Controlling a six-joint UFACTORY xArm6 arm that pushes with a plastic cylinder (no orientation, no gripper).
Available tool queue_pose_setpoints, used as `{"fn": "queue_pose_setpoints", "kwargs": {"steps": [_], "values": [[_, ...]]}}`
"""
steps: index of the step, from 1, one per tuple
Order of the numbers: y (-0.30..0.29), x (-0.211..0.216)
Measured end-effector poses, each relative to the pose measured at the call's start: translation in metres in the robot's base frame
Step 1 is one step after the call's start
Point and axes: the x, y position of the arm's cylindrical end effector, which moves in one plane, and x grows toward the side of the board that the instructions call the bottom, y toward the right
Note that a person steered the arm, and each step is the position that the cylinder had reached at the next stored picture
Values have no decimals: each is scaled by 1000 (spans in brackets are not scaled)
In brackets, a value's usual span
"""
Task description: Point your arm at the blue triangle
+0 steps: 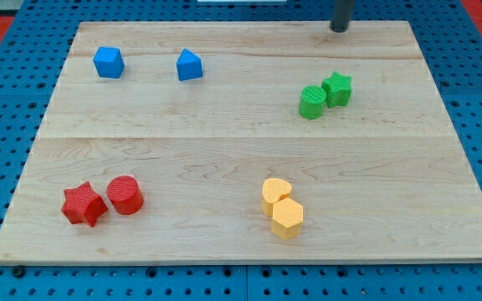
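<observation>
The blue triangle point(189, 65) lies near the board's top left, its point towards the view's top. A blue cube point(108, 62) sits to its left, apart from it. My tip point(339, 28) is moving at the board's top edge, right of centre, far to the right of the blue triangle and above the green pair. It touches no block.
A green cylinder point(312, 103) and a green star point(337, 89) touch at the right. A red star point(84, 204) and a red cylinder point(125, 195) sit at the bottom left. A yellow heart-like block point(276, 191) and a yellow hexagon point(287, 217) touch at the bottom centre. The wooden board point(241, 142) lies on a blue pegboard.
</observation>
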Motion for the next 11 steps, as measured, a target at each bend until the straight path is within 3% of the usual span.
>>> {"fn": "queue_pose_setpoints", "kwargs": {"steps": [2,4,6,8,9,10,11], "values": [[-143,2],[-202,29],[-212,33],[-293,58],[-278,113],[-233,97],[-150,64]]}}
